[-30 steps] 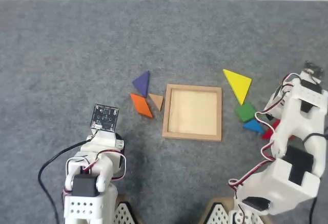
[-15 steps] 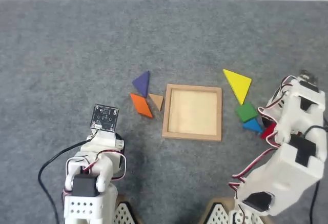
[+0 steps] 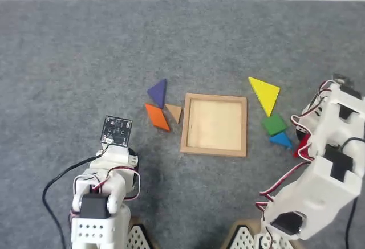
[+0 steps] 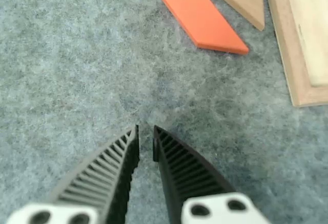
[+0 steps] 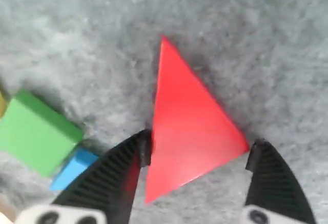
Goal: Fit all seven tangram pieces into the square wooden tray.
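Observation:
The square wooden tray (image 3: 186,125) lies mid-table with nothing inside it. Left of it sit a purple triangle (image 3: 158,92), an orange parallelogram (image 3: 157,117) (image 4: 204,21) and a small tan triangle (image 3: 173,112) (image 4: 244,1). Right of it lie a yellow triangle (image 3: 265,93), a green square (image 3: 274,125) (image 5: 36,133), a blue triangle (image 3: 281,140) (image 5: 73,167) and a red triangle (image 3: 300,145) (image 5: 187,124). My right gripper (image 5: 197,152) is open, its fingers straddling the red triangle on the felt. My left gripper (image 4: 145,130) hangs nearly shut over bare felt, near the table's front left.
Grey felt covers the whole table. The right arm's white body (image 3: 325,175) rises over the right edge and hides part of the red triangle from above. The left arm's base (image 3: 105,203) stands at the front left.
The right arm has lowered slightly over the red triangle. The left arm and the pieces have not moved.

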Robot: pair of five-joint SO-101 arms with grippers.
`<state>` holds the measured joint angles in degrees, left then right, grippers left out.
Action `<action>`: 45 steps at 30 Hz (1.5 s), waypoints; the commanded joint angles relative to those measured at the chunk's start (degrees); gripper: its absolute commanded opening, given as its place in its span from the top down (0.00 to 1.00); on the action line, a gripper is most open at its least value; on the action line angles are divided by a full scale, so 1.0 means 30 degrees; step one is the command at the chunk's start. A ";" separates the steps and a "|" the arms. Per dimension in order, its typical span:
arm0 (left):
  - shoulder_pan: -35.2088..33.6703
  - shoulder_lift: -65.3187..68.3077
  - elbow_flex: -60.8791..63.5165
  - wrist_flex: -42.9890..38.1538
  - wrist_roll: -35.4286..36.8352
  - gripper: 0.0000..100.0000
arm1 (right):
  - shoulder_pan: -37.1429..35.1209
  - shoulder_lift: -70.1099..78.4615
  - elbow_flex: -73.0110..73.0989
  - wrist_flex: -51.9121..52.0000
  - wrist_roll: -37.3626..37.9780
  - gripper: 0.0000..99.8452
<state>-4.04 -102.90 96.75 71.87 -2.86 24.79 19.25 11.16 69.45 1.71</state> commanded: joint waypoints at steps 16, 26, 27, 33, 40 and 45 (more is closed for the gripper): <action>-0.0088 -0.0322 -0.0103 0.0088 -0.0147 0.95 | -0.0513 -0.1245 -0.1084 0.0366 0.1289 0.80; -0.0088 -0.0322 -0.0103 0.0088 -0.0147 0.95 | -0.2593 -0.4908 -0.1055 0.2154 0.1348 0.83; -0.0088 -0.0322 -0.0103 0.0088 -0.0147 0.95 | -0.2945 -0.5289 -0.1055 0.2418 0.1348 0.83; -0.0088 -0.0322 -0.0103 0.0088 -0.0147 0.95 | -0.3179 -0.6491 -0.1172 0.2505 0.1758 0.78; -0.0088 -0.0322 -0.0103 0.0088 -0.0147 0.95 | -0.2593 -0.3326 -0.1172 0.0718 0.5685 0.70; -0.0088 -0.0322 -0.0103 0.0088 -0.0147 0.95 | -0.1275 -0.1245 -0.1201 -0.1099 0.5773 0.70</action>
<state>-4.04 -102.90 96.75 71.87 -2.86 18.46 14.95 10.90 69.45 17.98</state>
